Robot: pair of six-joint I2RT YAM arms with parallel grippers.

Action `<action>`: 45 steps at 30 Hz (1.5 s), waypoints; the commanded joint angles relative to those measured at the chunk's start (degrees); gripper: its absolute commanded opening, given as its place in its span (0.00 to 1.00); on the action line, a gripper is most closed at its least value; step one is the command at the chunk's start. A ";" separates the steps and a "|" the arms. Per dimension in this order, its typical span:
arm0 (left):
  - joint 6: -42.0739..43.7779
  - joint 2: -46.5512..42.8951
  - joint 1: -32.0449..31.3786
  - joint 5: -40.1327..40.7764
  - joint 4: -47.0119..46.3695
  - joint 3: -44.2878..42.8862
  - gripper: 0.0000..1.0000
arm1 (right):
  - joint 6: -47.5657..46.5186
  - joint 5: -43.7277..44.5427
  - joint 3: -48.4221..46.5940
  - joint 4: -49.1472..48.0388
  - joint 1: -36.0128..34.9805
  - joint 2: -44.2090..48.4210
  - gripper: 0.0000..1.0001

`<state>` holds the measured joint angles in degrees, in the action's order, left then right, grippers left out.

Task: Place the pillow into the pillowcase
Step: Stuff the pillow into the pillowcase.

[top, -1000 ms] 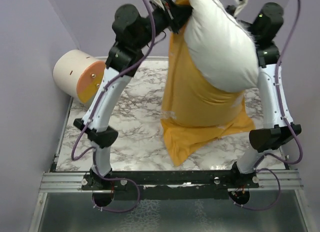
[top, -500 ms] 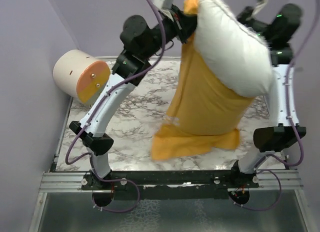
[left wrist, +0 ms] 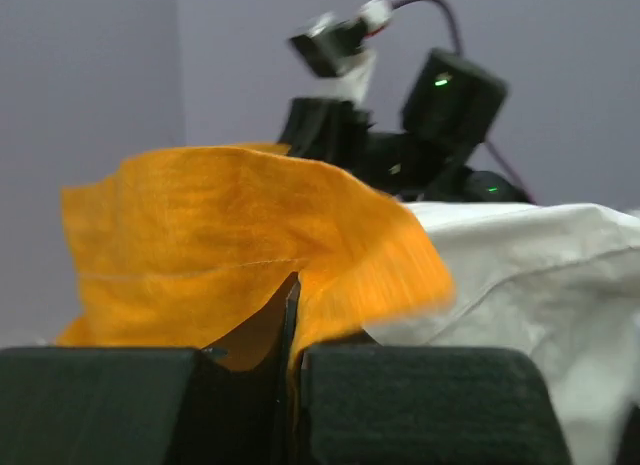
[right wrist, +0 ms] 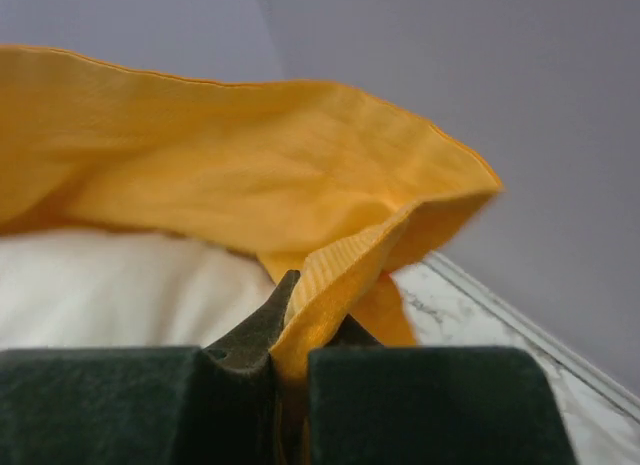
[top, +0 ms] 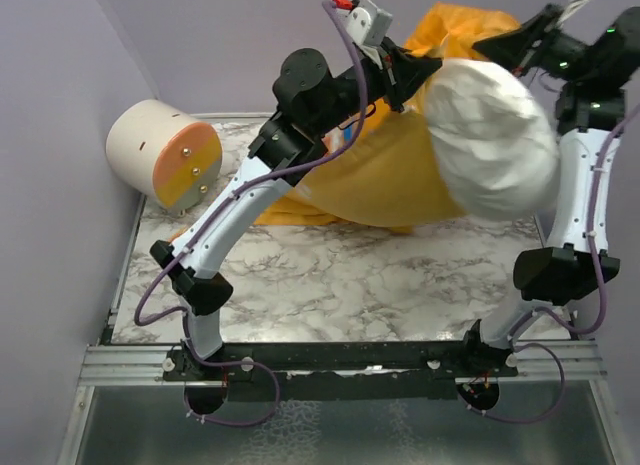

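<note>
One plump white pillow [top: 492, 145] hangs in the air over the far right part of the table [top: 350, 285], its rounded end bulging out toward the right arm. The rest of it sits inside the pillowcase [top: 385, 180], the orange-yellow cloth wrapping its far and left sides. The case's mouth is lifted high at the back. Its slack length slopes down to the left and trails onto the marble top beside the left arm's forearm (no printed face or lettering can be made out from above).

Both arms hold the mouth of the case. The left gripper [left wrist: 293, 363] is pinched tight on a fold of orange hem, with no gap showing between its fingers and the white pillow just beside the fold on the right. The right gripper [right wrist: 290, 370] is likewise clamped on the orange edge. The cloth rises from between its fingers and the pillow lies below the raised hem on the left.

Further out, a cream-and-orange cylinder [top: 163, 152] lies on its side at the far left corner of the table, apart from the cloth. Purple walls [top: 60, 135] close in the scene.
</note>
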<state>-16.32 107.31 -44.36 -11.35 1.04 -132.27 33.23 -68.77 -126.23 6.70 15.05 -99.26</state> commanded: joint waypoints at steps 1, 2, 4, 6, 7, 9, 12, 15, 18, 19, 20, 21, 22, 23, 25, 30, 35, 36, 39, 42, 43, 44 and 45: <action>-5.83 0.85 13.14 -0.06 -6.77 -7.42 0.00 | -21.03 6.54 4.64 8.20 -28.27 11.83 0.00; -9.38 5.18 17.21 -0.75 -4.83 -13.76 0.00 | -22.38 7.07 4.33 10.37 -35.62 12.77 0.00; -17.62 13.16 22.74 -5.15 -2.77 -25.49 0.00 | -18.83 4.32 4.18 7.91 -39.42 13.59 0.00; -18.39 16.76 21.85 -8.29 2.55 -32.72 0.00 | -24.16 10.99 -1.63 14.27 -35.43 11.82 0.00; -15.99 16.43 19.11 -9.36 6.30 -33.47 0.00 | -21.59 10.31 -3.79 12.46 -27.52 10.47 0.00; -6.74 12.56 8.92 -8.14 11.62 -29.42 0.00 | -4.16 4.31 0.33 -5.52 -8.61 7.70 0.00; 0.87 -0.67 -2.19 -3.77 -0.53 -4.14 0.00 | -3.75 4.63 -4.41 -2.93 0.03 1.04 0.00; -4.98 -3.17 7.36 -0.85 -4.48 0.70 0.00 | -9.01 2.02 2.05 0.35 -7.73 5.91 0.00; -16.03 6.91 24.11 -1.87 -1.14 -14.39 0.00 | -21.24 5.70 7.12 10.29 -30.22 13.73 0.00; -18.99 11.66 26.58 -2.34 0.85 -21.19 0.00 | -22.33 5.36 6.77 12.38 -36.03 14.51 0.00; -22.07 16.38 28.29 -3.22 2.92 -26.99 0.00 | -19.68 3.66 6.78 10.84 -37.35 14.94 0.00; -23.79 19.73 28.85 -4.58 5.00 -31.63 0.00 | -19.07 4.86 5.44 10.28 -36.88 14.76 0.00; -24.16 22.01 28.51 -5.61 7.37 -33.99 0.00 | -22.63 9.18 2.17 13.65 -34.38 13.88 0.00; -23.64 22.34 27.06 -7.22 9.51 -34.71 0.00 | -23.86 11.60 -0.34 15.10 -29.76 12.36 0.00; -19.59 20.60 21.74 -9.93 13.82 -34.70 0.00 | -14.75 9.19 -0.01 5.73 -12.41 9.37 0.00; -5.68 2.29 6.16 -6.55 5.58 -11.69 0.00 | -13.77 3.51 2.88 4.39 -8.09 7.40 0.00; -13.18 -4.39 18.98 -1.99 -9.61 1.85 0.00 | -22.64 0.26 4.41 13.20 -38.63 14.79 0.00; -14.60 -1.77 20.75 -1.83 -8.56 -2.94 0.00 | -16.90 -2.92 4.31 7.53 -39.44 14.79 0.00; -17.68 6.41 20.80 -5.23 -1.91 -18.97 0.00 | -13.39 -0.82 -2.56 6.77 -33.34 11.94 0.00; -9.19 3.94 10.37 -6.32 4.39 -19.46 0.00 | -5.08 4.37 -3.37 -1.96 -11.27 9.21 0.00; -6.57 -0.23 6.37 -5.55 1.57 -13.12 0.00 | -1.19 3.57 -2.06 -5.93 -5.04 7.53 0.00; -5.41 -4.58 4.48 -4.05 -3.22 -4.68 0.00 | 0.62 2.79 -0.72 -7.88 -2.04 6.26 0.00; -4.19 -8.41 4.32 -1.84 -6.74 1.08 0.00 | 1.65 1.64 1.39 -9.16 -0.82 6.04 0.00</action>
<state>-26.74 111.59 -28.58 -15.79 9.02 -144.75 22.52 -66.26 -128.05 13.85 -0.36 -89.65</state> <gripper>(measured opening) 0.008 0.009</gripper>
